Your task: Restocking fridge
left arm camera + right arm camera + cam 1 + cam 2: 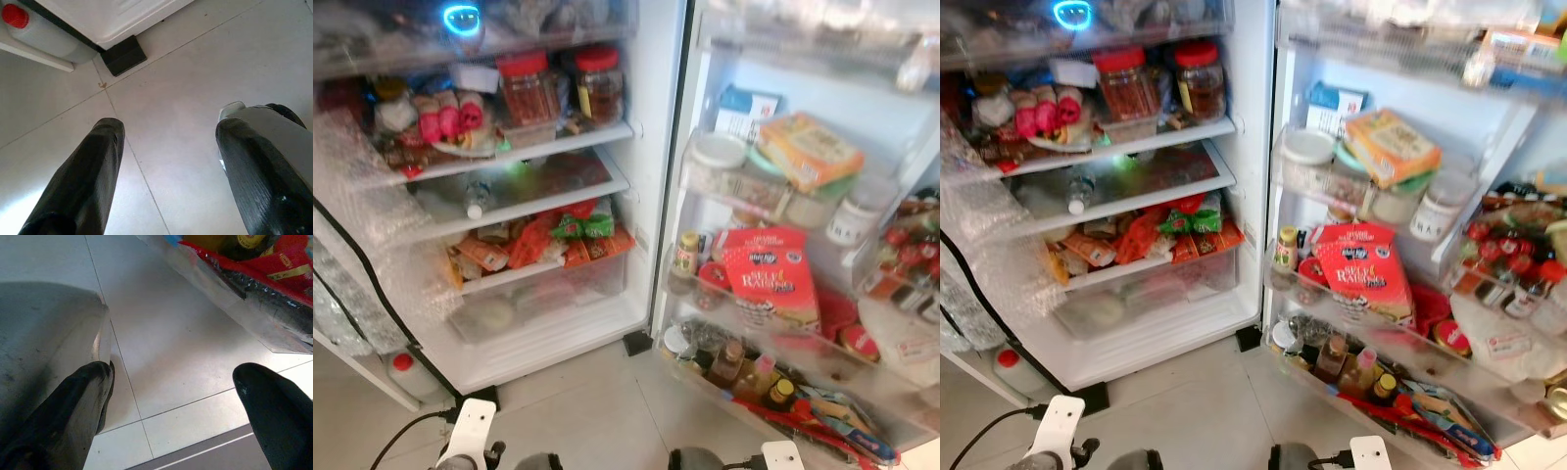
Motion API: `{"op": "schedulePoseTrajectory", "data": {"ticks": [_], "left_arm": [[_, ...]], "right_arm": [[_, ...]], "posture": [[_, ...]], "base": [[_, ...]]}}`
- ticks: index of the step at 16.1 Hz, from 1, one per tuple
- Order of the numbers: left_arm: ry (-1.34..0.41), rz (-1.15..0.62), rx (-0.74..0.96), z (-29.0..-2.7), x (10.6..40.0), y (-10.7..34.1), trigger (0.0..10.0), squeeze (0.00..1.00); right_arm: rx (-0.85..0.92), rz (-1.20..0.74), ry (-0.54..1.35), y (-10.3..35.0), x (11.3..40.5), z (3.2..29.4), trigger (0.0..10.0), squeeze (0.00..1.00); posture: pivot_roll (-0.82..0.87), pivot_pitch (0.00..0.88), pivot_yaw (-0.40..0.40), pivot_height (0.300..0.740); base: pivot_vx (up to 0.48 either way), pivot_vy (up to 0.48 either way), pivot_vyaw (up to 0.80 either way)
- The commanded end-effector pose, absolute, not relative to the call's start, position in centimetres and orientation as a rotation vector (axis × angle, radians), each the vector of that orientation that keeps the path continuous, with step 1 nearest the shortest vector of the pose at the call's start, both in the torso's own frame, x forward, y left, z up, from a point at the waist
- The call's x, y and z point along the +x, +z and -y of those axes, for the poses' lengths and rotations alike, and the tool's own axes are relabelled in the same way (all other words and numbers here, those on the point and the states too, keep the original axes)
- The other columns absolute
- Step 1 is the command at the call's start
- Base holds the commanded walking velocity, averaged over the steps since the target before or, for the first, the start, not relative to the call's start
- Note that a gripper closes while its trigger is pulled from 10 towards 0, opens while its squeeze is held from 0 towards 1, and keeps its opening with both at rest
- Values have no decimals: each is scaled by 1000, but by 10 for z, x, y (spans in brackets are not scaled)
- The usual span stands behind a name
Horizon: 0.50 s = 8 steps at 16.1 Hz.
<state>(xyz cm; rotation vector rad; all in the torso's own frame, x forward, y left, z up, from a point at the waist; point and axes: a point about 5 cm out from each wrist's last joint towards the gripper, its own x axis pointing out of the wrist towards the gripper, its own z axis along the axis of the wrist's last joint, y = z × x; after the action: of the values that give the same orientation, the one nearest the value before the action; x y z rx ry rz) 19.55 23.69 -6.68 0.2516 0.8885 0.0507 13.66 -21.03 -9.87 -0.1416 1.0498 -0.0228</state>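
The fridge stands open, shelves and door racks already crowded. Left gripper and right gripper hang over the floor, fingers spread, empty (no item held). Restocking appears not yet begun.

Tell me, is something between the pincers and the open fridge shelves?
Nothing visible: the fridge door is open. The left pincer and right pincer hang open and empty over bare floor tiles, below the crowded fridge shelves.

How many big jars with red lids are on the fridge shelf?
2. Both stand side by side on the upper shelf inside the fridge: the left jar and the right jar. Others may hide behind the packed food.
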Motion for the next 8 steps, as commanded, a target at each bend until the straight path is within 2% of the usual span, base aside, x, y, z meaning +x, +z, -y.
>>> {"op": "schedulePoseTrajectory", "data": {"ticks": [1, 5, 8], "left_arm": [[38, -896, 273, -236, 193, -69, 10000, 0], [16, -895, 283, -232, 192, -70, 10000, 0], [12, -902, 285, -231, 190, -71, 10000, 0]], "right_arm": [[-102, -1053, 41, -102, 136, 190, 10000, 0], [-110, -1062, 57, -102, 135, 189, 10000, 0], [-106, -1062, 55, -102, 136, 189, 10000, 0]], "posture": [[-116, 0, 16, 699], [-115, 0, 15, 740], [-118, 0, 18, 740]], "base": [[0, 0, 0], [0, 0, 0], [0, 0, 0]]}}
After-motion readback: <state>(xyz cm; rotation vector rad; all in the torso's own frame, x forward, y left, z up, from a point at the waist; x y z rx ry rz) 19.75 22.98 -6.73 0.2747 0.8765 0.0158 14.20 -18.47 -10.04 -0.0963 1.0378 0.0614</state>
